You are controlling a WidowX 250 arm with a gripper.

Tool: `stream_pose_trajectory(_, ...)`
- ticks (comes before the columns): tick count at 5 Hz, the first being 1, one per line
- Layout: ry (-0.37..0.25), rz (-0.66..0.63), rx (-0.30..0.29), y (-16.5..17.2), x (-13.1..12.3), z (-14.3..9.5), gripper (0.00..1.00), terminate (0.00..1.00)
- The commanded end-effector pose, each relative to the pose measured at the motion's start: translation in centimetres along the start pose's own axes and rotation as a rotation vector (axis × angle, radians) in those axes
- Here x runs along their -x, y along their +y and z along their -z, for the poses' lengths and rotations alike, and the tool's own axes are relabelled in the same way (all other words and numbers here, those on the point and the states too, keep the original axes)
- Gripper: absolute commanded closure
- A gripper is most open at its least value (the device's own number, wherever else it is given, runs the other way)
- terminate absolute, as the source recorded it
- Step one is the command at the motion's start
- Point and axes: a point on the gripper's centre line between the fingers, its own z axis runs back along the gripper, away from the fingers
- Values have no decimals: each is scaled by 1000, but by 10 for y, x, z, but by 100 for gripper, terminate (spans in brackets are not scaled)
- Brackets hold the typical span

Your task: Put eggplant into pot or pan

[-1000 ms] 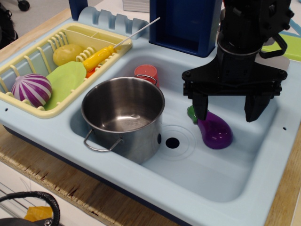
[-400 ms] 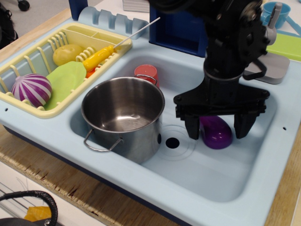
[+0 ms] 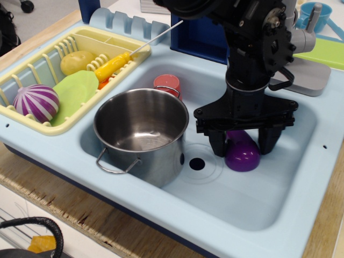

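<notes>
Reaching straight down into the light blue sink (image 3: 258, 204), your arm is standing nearly vertical with the gripper (image 3: 243, 146) hanging low over the basin floor, to the right of the steel pot (image 3: 141, 134). The two black fingers (image 3: 216, 144) are spread wide and sitting on either side of the purple eggplant (image 3: 242, 153), which is lying on the sink bottom just right of the drain hole (image 3: 196, 164). You aren't pinching it yet, and I can't tell if either finger is actually touching it.
</notes>
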Motion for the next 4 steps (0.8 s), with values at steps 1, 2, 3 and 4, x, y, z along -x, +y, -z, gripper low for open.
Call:
stream_pose_trajectory(1, -8, -13, -27, -4, 7, -12, 100, 0)
stream_pose_trajectory(2, -19, -7, -52, -9, 8, -38, 100, 0)
stream_pose_trajectory(3, -57, 8, -70, -17, 3, -63, 100, 0)
stream_pose_trajectory(4, -126, 15, -81, -13, -6, -85, 100, 0)
